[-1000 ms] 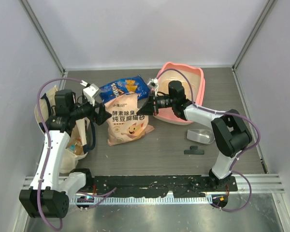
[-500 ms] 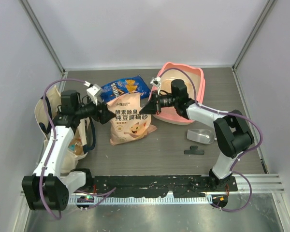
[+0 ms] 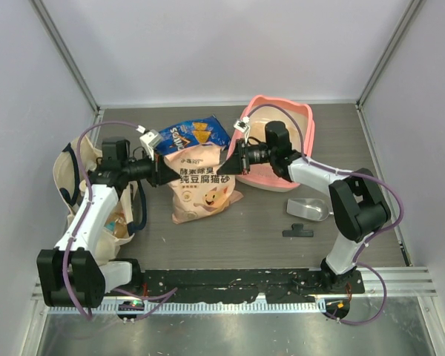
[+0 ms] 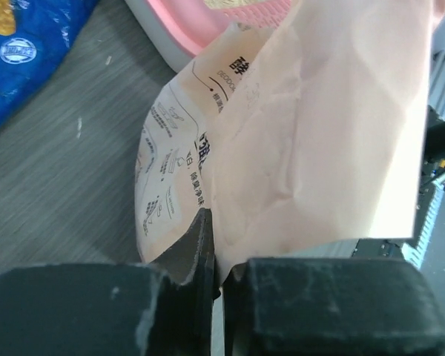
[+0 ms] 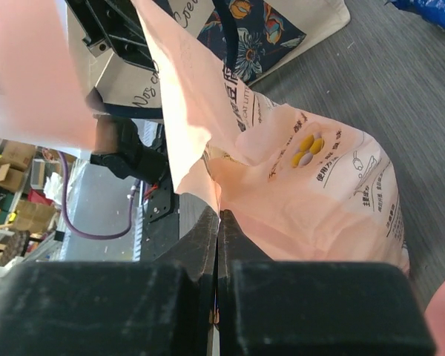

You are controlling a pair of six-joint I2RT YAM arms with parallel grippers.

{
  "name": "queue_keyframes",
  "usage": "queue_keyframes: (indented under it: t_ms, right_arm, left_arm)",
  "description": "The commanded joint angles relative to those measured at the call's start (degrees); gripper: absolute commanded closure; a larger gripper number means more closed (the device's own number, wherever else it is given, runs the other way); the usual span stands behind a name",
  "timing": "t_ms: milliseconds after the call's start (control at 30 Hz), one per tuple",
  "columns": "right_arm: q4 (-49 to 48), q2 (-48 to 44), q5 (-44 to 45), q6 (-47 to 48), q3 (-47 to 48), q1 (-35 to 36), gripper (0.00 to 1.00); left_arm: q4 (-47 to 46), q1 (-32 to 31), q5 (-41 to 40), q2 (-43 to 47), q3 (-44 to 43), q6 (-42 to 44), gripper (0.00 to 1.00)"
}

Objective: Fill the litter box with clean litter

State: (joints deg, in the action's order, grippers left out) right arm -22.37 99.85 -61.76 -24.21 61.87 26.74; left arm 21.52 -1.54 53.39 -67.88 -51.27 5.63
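The pinkish-beige litter bag with the cartoon cat lies on the table left of the pink litter box. The clean litter is hidden inside the bag. My left gripper is shut on the bag's upper left edge, and in the left wrist view the thin bag film sits pinched between my left gripper's jaws. My right gripper is shut on the bag's upper right corner. The right wrist view shows that gripper clamping the bag. Between the two grippers the bag's top is stretched.
A blue Doritos bag lies behind the litter bag. A cream tote bag sits at the far left under my left arm. A clear scoop and a black clip lie on the table right of the bag.
My left gripper has moved right to the bag's upper left edge and closed on it. The right gripper has kept its hold and shifted slightly right.
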Motion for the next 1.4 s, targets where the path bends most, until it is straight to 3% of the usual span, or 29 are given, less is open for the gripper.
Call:
queue_keyframes:
  t_ms: [0, 133, 333, 467, 600, 800, 933, 1000, 1133, 1167, 1200, 1267, 1300, 1367]
  right_arm:
    - [0.82, -2.56, -1.6, -2.95, 0.71, -2.31, 0.98]
    - [5.92, -2.65, -4.07, -3.83, 2.55, -2.75, 0.98]
    - [11.2, -0.89, -8.02, -5.4, 4.48, -3.19, 0.98]
    - [11.65, 0.43, -10.13, -10.94, 5.9, -3.98, 0.98]
    - [12.96, 0.17, -11.54, -13.85, 5.2, -5.47, 0.98]
    - [14.9, -0.71, -12.33, -16.66, 5.1, -6.26, 0.98]
    - [16.39, -0.89, -12.69, -18.07, 6.16, -7.49, 0.98]
    - [16.83, -1.15, -11.81, -18.16, 5.64, -8.02, 0.98]
    - [16.22, -1.33, -12.68, -18.51, 5.28, -8.02, 0.98]
    - [14.83, -1.5, -12.95, -18.77, 5.11, -7.59, 0.98]
    - [14.38, -1.68, -12.86, -18.86, 4.67, -7.49, 0.98]
    - [13.67, -2.03, -12.69, -18.86, 4.23, -7.23, 0.98]
    - [13.58, -2.12, -12.6, -18.95, 3.71, -7.32, 0.98]
    - [12.97, -1.94, -12.51, -19.03, 3.35, -7.23, 0.98]
  left_arm:
    - [1.77, 0.4, 4.7, -1.03, -0.59, -5.26, 0.97]
    - [2.65, 1.28, 3.22, -0.24, 0.81, -11.07, 1.0]
    - [5.36, 4.09, 7.07, -2.51, 1.17, -11.79, 1.0]
    - [19.12, 4.18, 9.63, -10.41, -5.93, -6.79, 1.0]
    - [27.16, 4.62, 10.86, -14.21, -10.25, 0.25, 1.0]
    - [26.37, 5.23, 14.1, -18.06, -12.63, -7.19, 1.0]
    - [34.02, 5.49, 17.54, -19.23, -18.41, -2.93, 1.0]
    - [33.16, 5.58, 18.42, -15.82, -18.52, -2.55, 1.0]
    - [18.25, 5.58, 15.36, -10.98, -12.39, -12.74, 1.0]
    - [15.6, 5.24, 14.13, -10.09, -11.24, -14.05, 0.93]
    - [12.96, 4.1, 11.5, -8.95, -10.01, -15.81, 0.72]
    - [2.2, 2.6, 7.98, -4.56, -5.09, -18.71, 0.59]
    - [-2.05, 0.25, 5.79, -2.81, -2.98, -20.55, 0.47]
    - [-13.63, -1.61, 0.78, 0.53, 2.73, -24.52, 0.39]
